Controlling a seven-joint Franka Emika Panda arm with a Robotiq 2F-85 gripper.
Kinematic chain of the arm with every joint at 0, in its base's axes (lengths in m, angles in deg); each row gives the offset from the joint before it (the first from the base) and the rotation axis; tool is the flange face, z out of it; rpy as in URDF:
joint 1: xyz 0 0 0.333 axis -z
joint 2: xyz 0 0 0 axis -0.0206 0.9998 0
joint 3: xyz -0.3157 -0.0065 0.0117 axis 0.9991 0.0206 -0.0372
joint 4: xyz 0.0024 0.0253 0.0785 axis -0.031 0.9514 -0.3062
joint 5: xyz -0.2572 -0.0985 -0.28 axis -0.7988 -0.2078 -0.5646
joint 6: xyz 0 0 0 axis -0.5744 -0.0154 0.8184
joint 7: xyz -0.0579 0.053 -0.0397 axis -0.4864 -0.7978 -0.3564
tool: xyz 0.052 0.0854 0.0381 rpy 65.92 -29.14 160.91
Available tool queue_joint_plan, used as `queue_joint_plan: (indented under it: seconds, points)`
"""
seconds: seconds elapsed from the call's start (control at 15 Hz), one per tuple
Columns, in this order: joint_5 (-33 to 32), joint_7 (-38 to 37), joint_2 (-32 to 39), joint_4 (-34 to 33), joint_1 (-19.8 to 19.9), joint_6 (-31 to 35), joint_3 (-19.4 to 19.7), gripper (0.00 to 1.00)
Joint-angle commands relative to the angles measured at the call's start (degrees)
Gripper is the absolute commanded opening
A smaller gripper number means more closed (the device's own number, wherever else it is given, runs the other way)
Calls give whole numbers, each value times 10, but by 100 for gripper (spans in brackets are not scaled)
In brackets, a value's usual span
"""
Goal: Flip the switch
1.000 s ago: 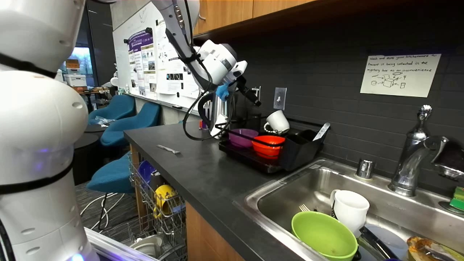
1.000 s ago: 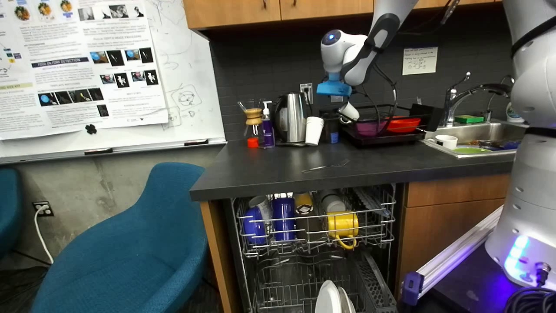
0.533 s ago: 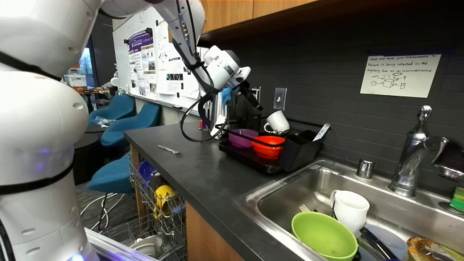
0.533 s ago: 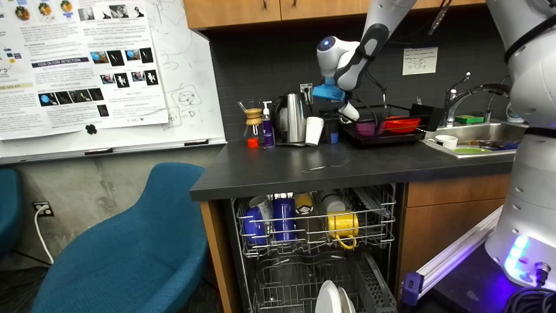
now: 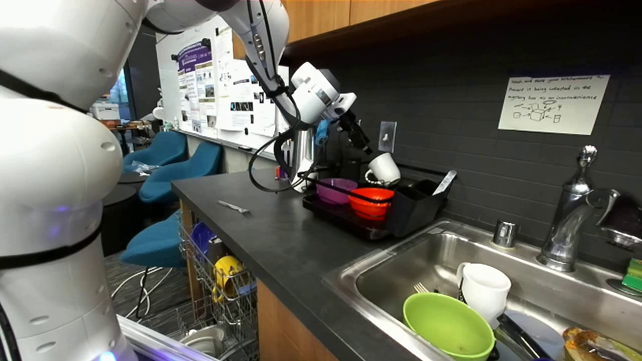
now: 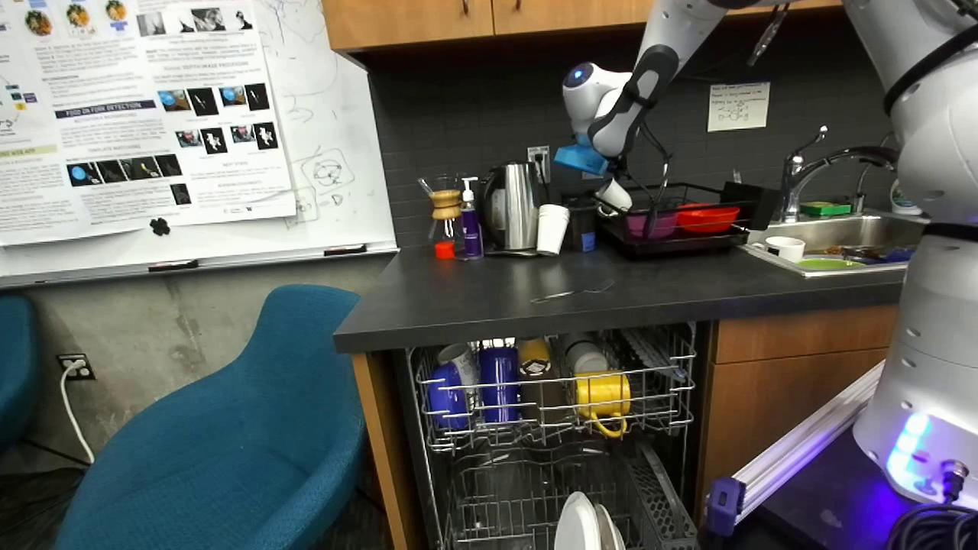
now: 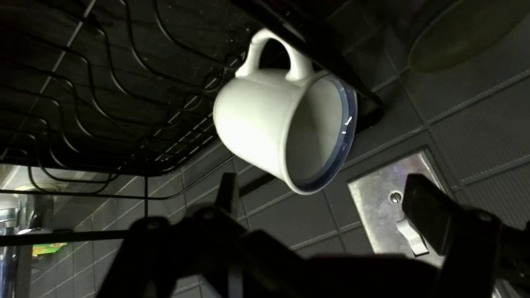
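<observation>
The switch is a small white toggle [image 7: 412, 236] on a metal wall plate [image 7: 374, 203] in the wrist view. The plate also shows on the dark tiled wall in an exterior view [image 5: 387, 136]; in an exterior view it is mostly hidden behind the gripper's blue mount [image 6: 582, 158]. My gripper [image 7: 323, 196] is open, with nothing between its fingers. In the wrist view the right finger [image 7: 430, 211] overlaps the plate beside the toggle. In an exterior view the gripper [image 5: 369, 150] is left of the plate, its tips lower than the switch, just above the white mug [image 5: 385, 169].
The tilted mug, also in the wrist view [image 7: 256, 120], sits in the black dish rack [image 5: 346, 220] with a purple bowl [image 5: 335, 192] and a red bowl [image 5: 368, 203]. A kettle [image 6: 522, 206] stands beside the rack. A sink [image 5: 396, 281] lies beyond. Wooden cabinets [image 6: 412, 19] hang above.
In an exterior view my gripper has moved down and to the right, closer to the mug and the switch plate. The switch and the mug have not visibly moved.
</observation>
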Motion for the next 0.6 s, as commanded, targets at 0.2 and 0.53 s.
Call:
queue_joint_plan:
  seconds: [0.2, 0.53]
  points:
    - [8, -4, 1, 0, -7, 2, 7, 100]
    - [8, -6, 1, 0, -8, 2, 7, 100]
